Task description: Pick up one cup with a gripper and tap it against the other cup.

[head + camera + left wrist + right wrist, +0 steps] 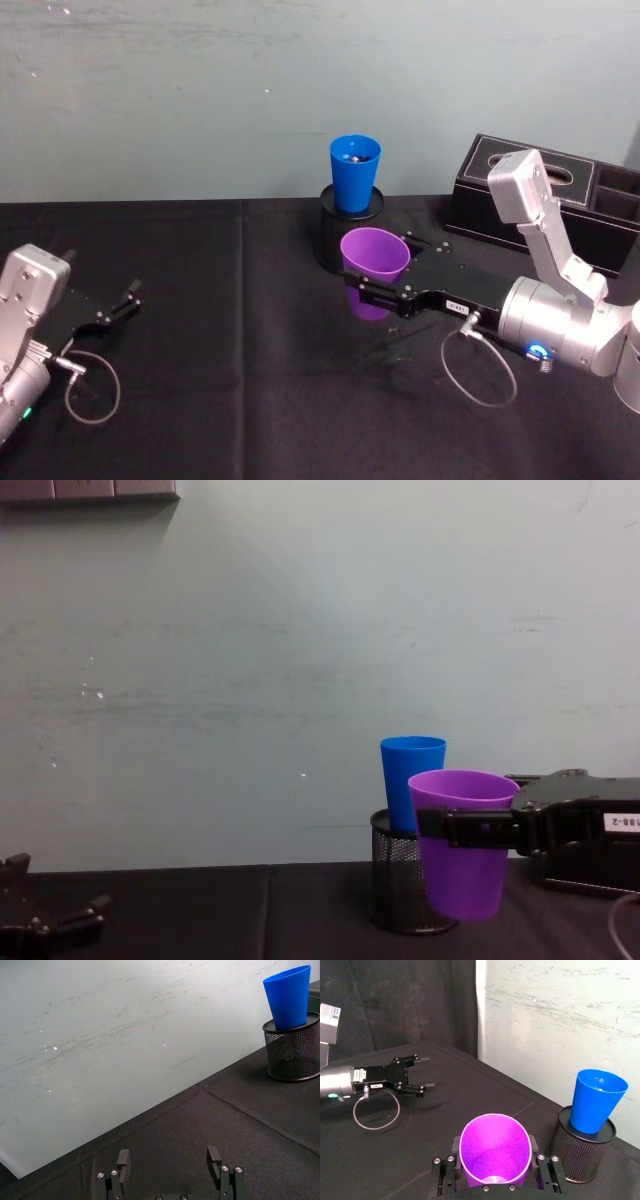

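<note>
My right gripper is shut on the purple cup and holds it upright, a little above the black cloth. In the right wrist view the purple cup sits between the black fingers, mouth open and empty. The blue cup stands on a black mesh holder just behind and slightly left of it. A small gap shows between the purple cup and the blue cup. In the chest view the purple cup overlaps the blue cup. My left gripper rests open at the table's left, empty.
A black box with compartments stands at the back right, behind my right arm. The wall runs close behind the mesh holder. A cable loop hangs from my right wrist over the black tablecloth.
</note>
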